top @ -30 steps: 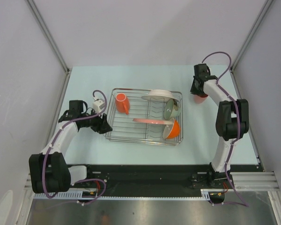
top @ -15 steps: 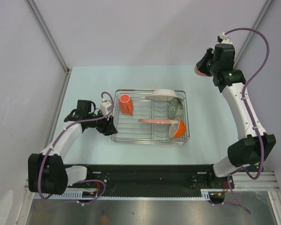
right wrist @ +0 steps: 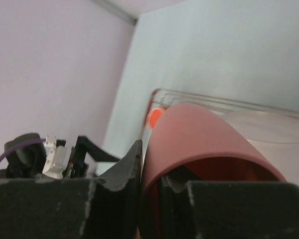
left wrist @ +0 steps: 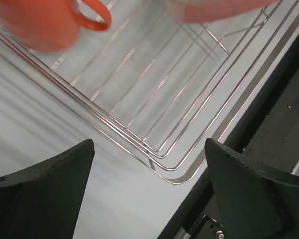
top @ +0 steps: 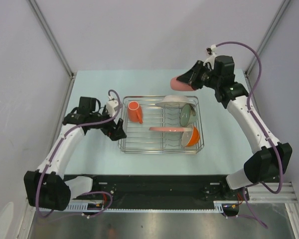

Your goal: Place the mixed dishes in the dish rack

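Observation:
The dish rack sits mid-table. It holds an orange mug, a white plate, a grey-green bowl, a salmon-pink plate and an orange bowl. My right gripper is shut on the wall of the salmon-pink cup, held on its side in the air above the rack's far edge. In the right wrist view the cup is pinched, one finger outside and one inside. My left gripper stands open beside the rack's near left corner, empty.
Grey walls with metal posts close in the table on three sides. The arms' black base rail runs along the near edge. The left arm shows low in the right wrist view.
The right arm has lifted the cup off the far right table and swung it left, tipped sideways, towards the rack. The left gripper has opened at the rack's corner. The rack has shifted slightly right.

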`<action>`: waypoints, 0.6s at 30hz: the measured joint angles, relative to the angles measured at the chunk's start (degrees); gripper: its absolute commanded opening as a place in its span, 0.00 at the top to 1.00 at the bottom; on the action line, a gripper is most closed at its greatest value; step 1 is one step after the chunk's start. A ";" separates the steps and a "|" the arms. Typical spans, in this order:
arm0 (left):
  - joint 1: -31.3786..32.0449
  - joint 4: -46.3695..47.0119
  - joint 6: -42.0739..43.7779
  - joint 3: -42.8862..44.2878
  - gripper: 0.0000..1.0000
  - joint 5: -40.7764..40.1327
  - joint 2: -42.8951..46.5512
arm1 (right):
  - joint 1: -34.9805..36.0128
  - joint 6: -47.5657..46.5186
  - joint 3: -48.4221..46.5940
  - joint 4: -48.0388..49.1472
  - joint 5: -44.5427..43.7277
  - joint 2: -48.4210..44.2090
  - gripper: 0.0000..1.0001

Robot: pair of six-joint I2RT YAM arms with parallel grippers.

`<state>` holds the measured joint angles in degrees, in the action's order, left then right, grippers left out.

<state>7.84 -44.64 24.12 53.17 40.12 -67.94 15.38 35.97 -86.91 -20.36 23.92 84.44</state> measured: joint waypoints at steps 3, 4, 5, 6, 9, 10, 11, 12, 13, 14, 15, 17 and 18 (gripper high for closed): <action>0.02 -1.75 1.05 5.18 0.00 -1.29 4.81 | 2.43 5.33 3.17 6.71 7.63 0.37 1.00; 0.04 -2.08 1.18 6.10 0.00 -1.44 6.43 | 3.19 6.67 3.67 8.70 9.29 0.52 1.00; 0.04 -2.64 1.20 7.26 0.00 -1.49 8.20 | 4.09 8.50 4.13 11.19 11.17 0.74 1.00; 0.04 -3.26 1.16 8.70 0.00 -1.42 9.64 | 5.14 10.34 4.46 13.81 12.81 0.94 1.00; 0.04 -3.41 -0.70 13.29 0.00 -0.68 11.34 | 7.78 16.79 4.94 22.32 17.03 1.55 1.00; 0.04 -3.15 -1.44 14.36 0.00 -0.35 11.34 | 8.33 18.64 5.07 24.68 17.90 1.70 1.00; 0.02 -2.91 -2.99 16.17 0.00 0.59 11.06 | 9.35 21.79 5.53 29.42 19.26 2.05 1.00; 0.04 -2.60 -3.98 17.44 0.00 1.53 10.71 | 10.10 24.48 5.64 32.35 20.09 2.40 1.00; 0.02 -1.97 -5.46 19.04 0.00 2.95 10.12 | 10.95 27.61 5.92 36.44 20.83 2.99 1.00; 0.02 -1.27 -6.73 20.31 0.00 4.26 9.62 | 11.58 29.99 6.14 39.60 21.29 3.48 1.00; 0.02 -0.31 -8.09 21.57 0.00 5.86 9.07 | 12.44 32.72 6.40 43.08 21.81 4.17 1.00; -0.09 2.97 -10.93 22.84 0.00 10.75 8.39 | 13.97 37.62 6.75 48.81 22.12 5.57 1.00; -0.28 4.94 -12.26 22.75 0.00 13.46 8.37 | 14.78 39.71 6.93 51.28 22.18 6.27 1.00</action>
<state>7.55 -39.70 11.86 75.92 53.58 -59.57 30.15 75.68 -79.99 30.92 46.11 90.72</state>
